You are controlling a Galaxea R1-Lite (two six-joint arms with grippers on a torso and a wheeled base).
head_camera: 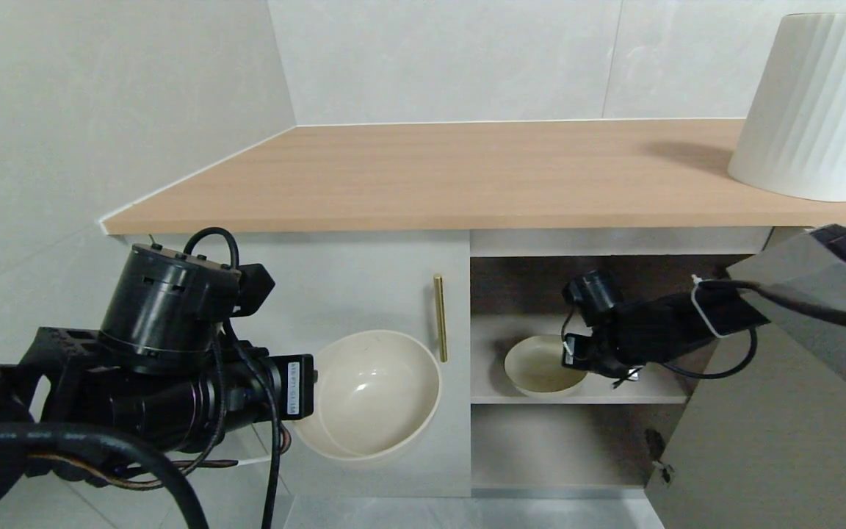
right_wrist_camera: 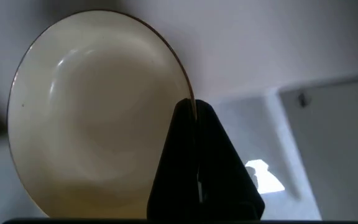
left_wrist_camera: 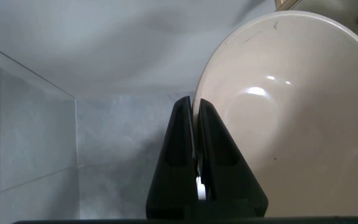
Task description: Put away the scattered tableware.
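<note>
A large cream bowl (head_camera: pixel 371 393) hangs tilted on its side in front of the shut cabinet door, with my left gripper (head_camera: pixel 304 388) shut on its rim. In the left wrist view the dark fingers (left_wrist_camera: pixel 185 149) pinch the edge of that large cream bowl (left_wrist_camera: pixel 291 118). A smaller cream bowl (head_camera: pixel 540 365) sits at the upper shelf (head_camera: pixel 658 393) inside the open cabinet. My right gripper (head_camera: pixel 576 358) is shut on its right rim. The right wrist view has the fingers (right_wrist_camera: pixel 185 143) clamped over the rim of the smaller bowl (right_wrist_camera: pixel 98 112).
A wooden countertop (head_camera: pixel 467 176) runs above the cabinet, with a white ribbed container (head_camera: pixel 816 103) at its far right. A brass handle (head_camera: pixel 439 317) is on the shut door. The open door (head_camera: pixel 783 382) stands at the right. A lower shelf space (head_camera: pixel 562 448) lies under the upper one.
</note>
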